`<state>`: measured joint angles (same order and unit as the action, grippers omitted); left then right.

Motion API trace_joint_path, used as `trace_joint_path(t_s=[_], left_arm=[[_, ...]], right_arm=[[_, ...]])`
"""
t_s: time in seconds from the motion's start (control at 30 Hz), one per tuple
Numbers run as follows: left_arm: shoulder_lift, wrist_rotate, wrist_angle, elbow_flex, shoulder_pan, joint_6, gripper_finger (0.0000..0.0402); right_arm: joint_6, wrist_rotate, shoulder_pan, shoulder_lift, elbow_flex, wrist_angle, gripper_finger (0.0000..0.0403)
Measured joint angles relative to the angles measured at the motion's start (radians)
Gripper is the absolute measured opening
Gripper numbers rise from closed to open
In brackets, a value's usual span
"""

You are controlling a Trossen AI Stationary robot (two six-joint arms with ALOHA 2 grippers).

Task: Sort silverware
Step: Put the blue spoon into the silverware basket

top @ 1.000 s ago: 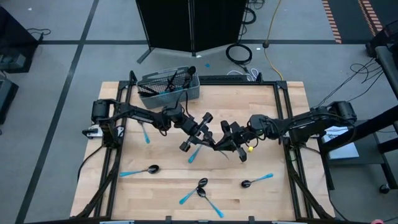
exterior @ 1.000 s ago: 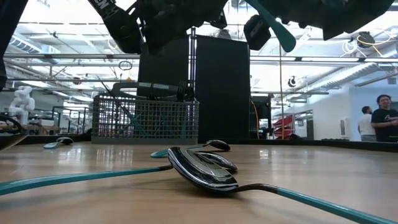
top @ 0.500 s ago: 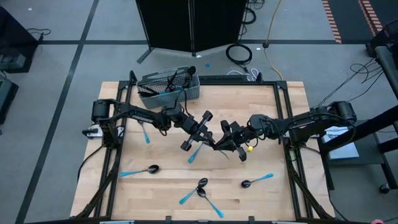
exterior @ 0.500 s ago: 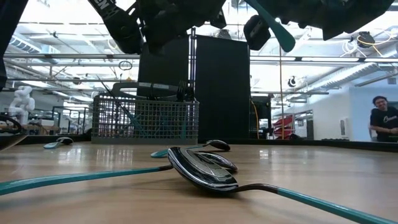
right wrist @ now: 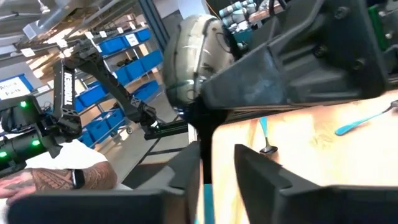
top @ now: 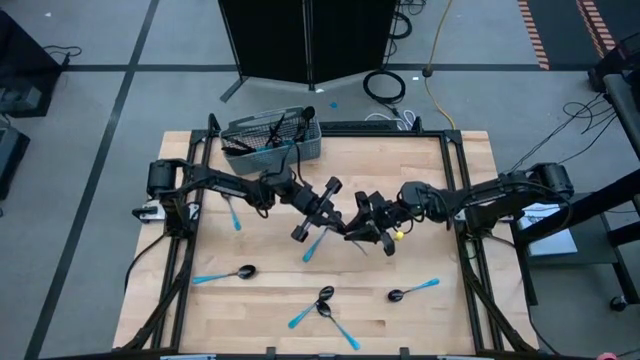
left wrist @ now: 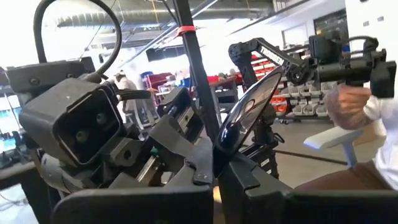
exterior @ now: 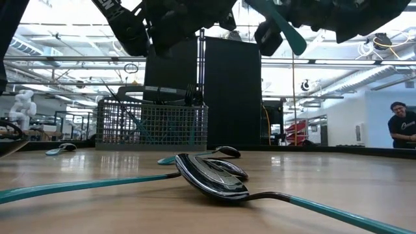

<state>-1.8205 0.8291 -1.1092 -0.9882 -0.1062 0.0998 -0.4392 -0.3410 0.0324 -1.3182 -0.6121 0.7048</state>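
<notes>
Above the desk's middle the left gripper [top: 322, 212] is clenched on a spoon [left wrist: 249, 115] – the right gripper [top: 366, 229] meets it, jaws parted around the blue handle [top: 313, 245]

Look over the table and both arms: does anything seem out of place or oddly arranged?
Yes. Two spoons lie crossed near the table's front edge, bowls touching and handles splayed apart. Other spoons lie scattered at odd angles. Mid-table, the left gripper is shut on a spoon, the right gripper close against it, as in a handover.
</notes>
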Motion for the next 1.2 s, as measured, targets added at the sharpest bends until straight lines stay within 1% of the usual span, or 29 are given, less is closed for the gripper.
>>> trace_joint_path(t_s=[0.1,0.17,0.27,0.4,0.47,0.5,0.57,0.63,0.7,0.77,0.83,0.93,1.03,1.2], left_arm=[[0.004,0.000,0.002,0.000,-0.012,-0.047,0.0001],[0.020,0.011,0.013,0.000,-0.031,-0.106,0.0000],[0.059,0.019,0.036,0.000,-0.066,-0.167,0.0000],[0.139,-0.002,0.185,0.000,-0.106,-0.165,0.0000],[0.199,-0.034,0.291,0.001,-0.128,-0.150,0.0000],[0.233,-0.069,0.348,0.001,-0.141,-0.119,0.0000],[0.317,-0.177,0.501,0.001,-0.171,-0.041,0.0000],[0.389,-0.345,0.641,0.001,-0.196,0.053,0.0000],[0.445,-0.522,0.752,0.001,-0.225,0.132,0.0000],[0.474,-0.666,0.784,0.001,-0.260,0.191,0.0000],[0.474,-0.755,0.770,0.000,-0.313,0.220,0.0000],[0.446,-0.776,0.748,-0.005,-0.406,0.215,0.0000],[0.416,-0.772,0.797,-0.037,-0.482,0.171,0.0000],[0.363,-0.723,0.869,-0.128,-0.545,0.144,0.0000]], right_arm=[[0.002,-0.002,-0.013,0.009,0.000,-0.013,0.0134],[0.027,0.009,-0.022,0.030,0.000,-0.042,0.0166],[0.040,0.013,-0.043,0.075,0.000,-0.126,0.0205],[0.039,0.021,-0.080,0.144,0.000,-0.273,0.0236],[0.041,0.085,-0.093,0.184,0.000,-0.378,0.0244],[0.046,0.130,-0.095,0.200,0.000,-0.435,0.0246],[0.056,0.238,-0.096,0.227,0.000,-0.530,0.0248],[0.056,0.347,-0.096,0.247,0.000,-0.609,0.0249],[0.053,0.430,-0.096,0.250,0.000,-0.657,0.0249],[0.055,0.481,-0.096,0.248,0.000,-0.689,0.0249],[0.067,0.502,-0.095,0.237,0.000,-0.685,0.0249],[0.089,0.502,-0.095,0.223,0.000,-0.681,0.0249],[0.106,0.502,-0.095,0.218,0.000,-0.682,0.0249],[0.137,0.502,-0.100,0.218,0.000,-0.675,0.0249]])
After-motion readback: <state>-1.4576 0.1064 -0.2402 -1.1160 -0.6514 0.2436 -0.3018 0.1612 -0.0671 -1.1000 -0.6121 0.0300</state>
